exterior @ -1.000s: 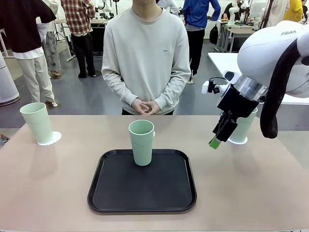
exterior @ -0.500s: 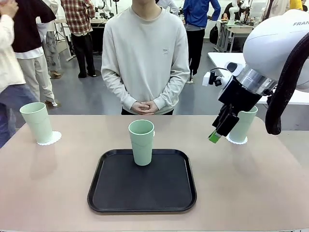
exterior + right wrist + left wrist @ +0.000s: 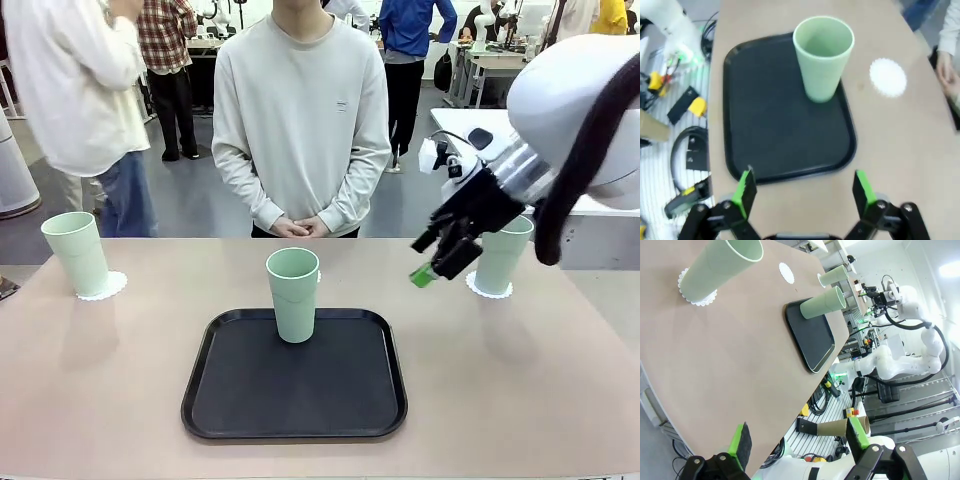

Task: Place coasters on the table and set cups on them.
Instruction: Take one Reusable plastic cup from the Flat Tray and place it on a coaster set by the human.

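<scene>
Right gripper [image 3: 432,262] hangs empty, fingers spread wide, at 3 o'clock of the tray's [image 3: 240,400] mint tumbler [image 3: 293,294]; left gripper [image 3: 799,440] spread too.

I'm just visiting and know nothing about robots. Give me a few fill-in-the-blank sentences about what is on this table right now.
1. The number of green cups standing on the black tray is ____.
2. The cup at the table's left end stands on a white ____.
3. The spare coaster lying beyond the tray has ____ on it.
4. The right claw has its green-padded fingers ____, holding nothing.

Missing words: one; coaster; nothing; open
</scene>
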Controlling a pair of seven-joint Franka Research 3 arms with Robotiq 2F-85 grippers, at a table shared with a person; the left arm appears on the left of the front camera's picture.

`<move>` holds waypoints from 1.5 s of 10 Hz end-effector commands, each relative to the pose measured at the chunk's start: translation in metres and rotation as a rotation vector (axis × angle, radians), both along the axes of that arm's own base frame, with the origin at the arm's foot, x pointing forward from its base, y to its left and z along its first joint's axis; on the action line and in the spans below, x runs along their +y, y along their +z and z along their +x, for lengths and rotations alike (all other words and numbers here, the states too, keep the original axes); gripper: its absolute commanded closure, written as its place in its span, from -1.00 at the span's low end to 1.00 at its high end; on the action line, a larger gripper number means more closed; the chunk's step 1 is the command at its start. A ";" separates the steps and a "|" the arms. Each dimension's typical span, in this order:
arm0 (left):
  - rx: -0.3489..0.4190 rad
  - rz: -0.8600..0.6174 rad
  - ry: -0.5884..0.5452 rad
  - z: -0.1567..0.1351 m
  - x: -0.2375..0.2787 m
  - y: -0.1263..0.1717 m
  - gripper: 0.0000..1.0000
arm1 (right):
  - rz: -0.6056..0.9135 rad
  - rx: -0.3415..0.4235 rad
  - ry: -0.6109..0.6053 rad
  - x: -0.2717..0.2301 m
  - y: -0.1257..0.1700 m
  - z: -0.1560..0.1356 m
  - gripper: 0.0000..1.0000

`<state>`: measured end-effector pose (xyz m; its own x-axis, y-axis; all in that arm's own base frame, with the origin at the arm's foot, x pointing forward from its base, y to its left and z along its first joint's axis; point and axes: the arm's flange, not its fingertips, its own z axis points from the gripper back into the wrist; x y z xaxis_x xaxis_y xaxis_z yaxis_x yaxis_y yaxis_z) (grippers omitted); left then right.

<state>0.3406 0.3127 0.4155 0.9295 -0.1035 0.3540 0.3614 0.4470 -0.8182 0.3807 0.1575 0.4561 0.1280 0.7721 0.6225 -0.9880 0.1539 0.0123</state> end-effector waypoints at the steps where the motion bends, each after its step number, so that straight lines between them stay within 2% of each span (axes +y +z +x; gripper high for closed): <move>1: -0.005 0.001 0.001 -0.002 0.000 0.001 -1.00 | 0.390 -0.085 0.318 0.016 -0.066 0.028 -1.00; 2: -0.005 0.001 0.001 -0.002 0.000 0.001 -1.00 | 0.496 -0.105 0.337 0.021 -0.083 0.035 -1.00; 3: -0.005 0.001 0.001 -0.002 0.000 0.001 -1.00 | 0.571 -0.130 0.288 0.023 -0.098 0.040 -1.00; 6: -0.005 0.001 0.001 -0.002 0.000 0.001 -1.00 | 0.642 -0.082 0.188 0.022 -0.124 0.039 -1.00; 7: -0.005 0.001 0.001 -0.002 0.000 0.001 -1.00 | 0.644 -0.071 0.148 0.021 -0.134 0.040 -1.00; 11: -0.005 0.001 0.001 -0.002 0.000 0.001 -1.00 | 0.603 -0.042 0.118 0.031 -0.157 0.039 -1.00; 13: -0.005 0.001 0.001 -0.002 0.000 0.001 -1.00 | 0.567 -0.006 0.011 0.036 -0.162 0.043 -1.00; 14: -0.005 0.001 0.001 -0.002 0.000 0.001 -1.00 | 0.508 0.105 -0.032 0.039 -0.155 0.043 -1.00; 15: -0.005 0.001 0.001 -0.002 0.000 0.001 -1.00 | 0.577 -0.028 0.096 0.027 -0.160 0.035 -1.00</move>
<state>0.3406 0.3127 0.4154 0.9295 -0.1033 0.3539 0.3613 0.4470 -0.8183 0.4180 0.1877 0.2955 0.1199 0.3468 0.9303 -0.9918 0.0839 0.0965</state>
